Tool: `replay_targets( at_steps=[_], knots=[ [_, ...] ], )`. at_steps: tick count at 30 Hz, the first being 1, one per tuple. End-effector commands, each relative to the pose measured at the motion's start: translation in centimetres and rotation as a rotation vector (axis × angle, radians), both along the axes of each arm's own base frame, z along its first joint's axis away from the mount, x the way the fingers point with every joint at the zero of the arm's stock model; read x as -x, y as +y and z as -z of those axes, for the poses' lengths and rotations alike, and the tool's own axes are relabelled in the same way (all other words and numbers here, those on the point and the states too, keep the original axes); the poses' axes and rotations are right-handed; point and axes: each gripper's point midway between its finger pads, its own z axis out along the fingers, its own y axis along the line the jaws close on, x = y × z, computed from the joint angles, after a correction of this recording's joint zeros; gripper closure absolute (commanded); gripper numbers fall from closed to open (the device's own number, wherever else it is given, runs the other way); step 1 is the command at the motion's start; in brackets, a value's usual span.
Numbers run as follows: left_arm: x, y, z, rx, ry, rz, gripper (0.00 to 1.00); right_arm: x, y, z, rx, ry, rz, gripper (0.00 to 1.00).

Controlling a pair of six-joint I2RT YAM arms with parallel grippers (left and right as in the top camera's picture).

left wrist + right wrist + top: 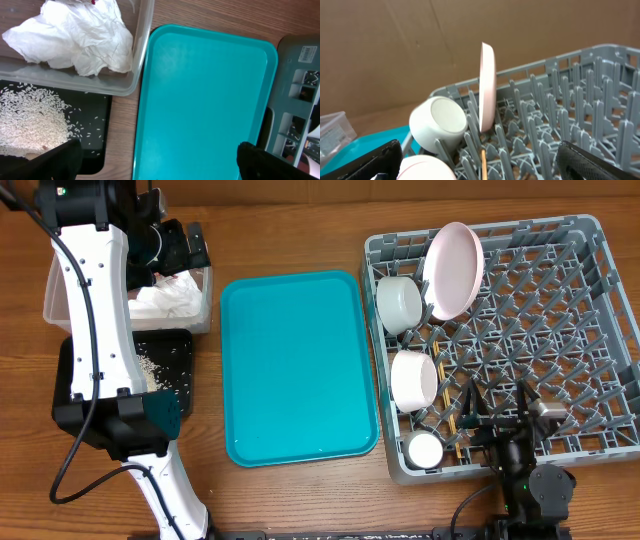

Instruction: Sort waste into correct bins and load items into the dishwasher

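Observation:
The clear tub (205,305) holds the crumpled white napkin (75,37); a bit of red wrapper (93,2) shows at its top edge. The black tray (170,345) holds loose rice (30,122). The grey rack (590,330) holds the pink plate (455,268) upright, two white bowls (400,302) (414,378), a white cup (424,450) and chopsticks (455,418). My left gripper (185,248) (159,147) is open and empty, high over the tub and trays. My right gripper (500,415) (480,150) is open and empty above the rack's front, near a chopstick (483,162). No round white plate is in view.
The teal tray (295,365) lies bare between the bins and the rack. My white left arm (95,320) covers part of the tub and black tray. In the right wrist view the plate (488,85) and a bowl (440,122) stand among upright pegs (580,90).

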Motion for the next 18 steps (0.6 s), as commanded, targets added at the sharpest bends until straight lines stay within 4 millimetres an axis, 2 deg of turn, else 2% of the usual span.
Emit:
replay_targets(
  at_steps=[1,18],
  knots=[
    [0.16,-0.33,-0.48,0.012,-0.010,-0.001,0.00,0.01,-0.19,0.16,0.001,-0.005,0.009,0.00],
    [0.16,-0.32,-0.47,0.012,-0.010,0.000,0.00,0.01,-0.19,0.55,0.001,0.011,0.009,0.00]
  ],
)
